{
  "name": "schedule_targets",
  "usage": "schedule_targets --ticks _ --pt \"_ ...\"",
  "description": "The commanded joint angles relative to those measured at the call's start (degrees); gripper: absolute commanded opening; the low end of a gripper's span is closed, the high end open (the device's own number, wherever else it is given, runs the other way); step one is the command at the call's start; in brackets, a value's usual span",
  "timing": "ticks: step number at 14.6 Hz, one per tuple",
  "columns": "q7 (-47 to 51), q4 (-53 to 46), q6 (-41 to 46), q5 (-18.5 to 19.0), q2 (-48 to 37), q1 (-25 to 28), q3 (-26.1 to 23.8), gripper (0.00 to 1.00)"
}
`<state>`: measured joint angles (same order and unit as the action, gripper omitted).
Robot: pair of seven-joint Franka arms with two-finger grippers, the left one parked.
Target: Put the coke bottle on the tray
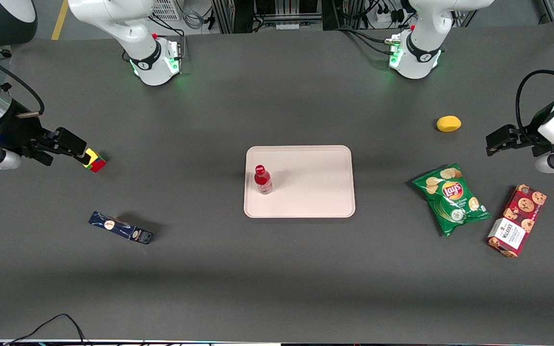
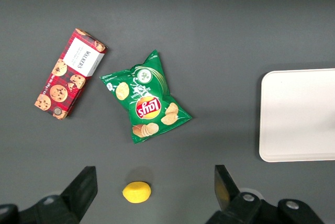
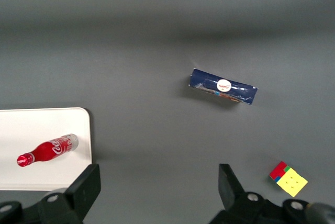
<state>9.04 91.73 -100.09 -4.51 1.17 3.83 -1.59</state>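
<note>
Coke bottle (image 1: 263, 179) upright on the tray (image 1: 306, 192), close to the rim at the working arm's end, red cap up, clear base on the pale pink floor; same bottle (image 3: 47, 151) seen from the right wrist view, inside the tray (image 3: 52, 124) near its rounded corner. Fingers (image 1: 84, 154) of the right arm spread wide with nothing between them, well apart from the bottle, out toward the working arm's end of the surface (image 1: 209, 269); two dark pads (image 3: 86, 185) framing bare grey surface (image 3: 157, 51) in the wrist view. Just beside the fingers, a multicoloured cube (image 1: 94, 160), red and yellow faces showing, touching or nearly touching the fingertips in the front view, cannot tell which; same cube (image 3: 288, 179) off to one side of the open gap in the wrist view, not between the pads. Nearer the front camera than the fingers, a dark blue oblong box (image 1: 120, 228) lying flat; seen again (image 3: 223, 86) from the wrist. Far from the fingers, toward the parked arm's end: green crisp bag (image 1: 450, 198), red cookie box (image 1: 517, 220) beside it, and a small yellow lemon-like thing (image 1: 448, 123) farther from the front camera than the bag; same three in the left wrist view, bag (image 2: 145, 98), cookie box (image 2: 70, 73), yellow thing (image 2: 136, 192)
</note>
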Motion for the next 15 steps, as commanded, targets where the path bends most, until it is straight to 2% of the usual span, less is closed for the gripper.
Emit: schedule_targets --ticks 1,5,15 --pt "-1.04 1.08 -1.07 1.34 0.24 -1.8 -0.17 1.0" --pt "-0.95 1.08 -0.98 5.38 0.41 -2.07 -0.17 1.0" --pt "-0.42 0.99 -0.02 5.39 0.77 -2.42 0.18 1.0"
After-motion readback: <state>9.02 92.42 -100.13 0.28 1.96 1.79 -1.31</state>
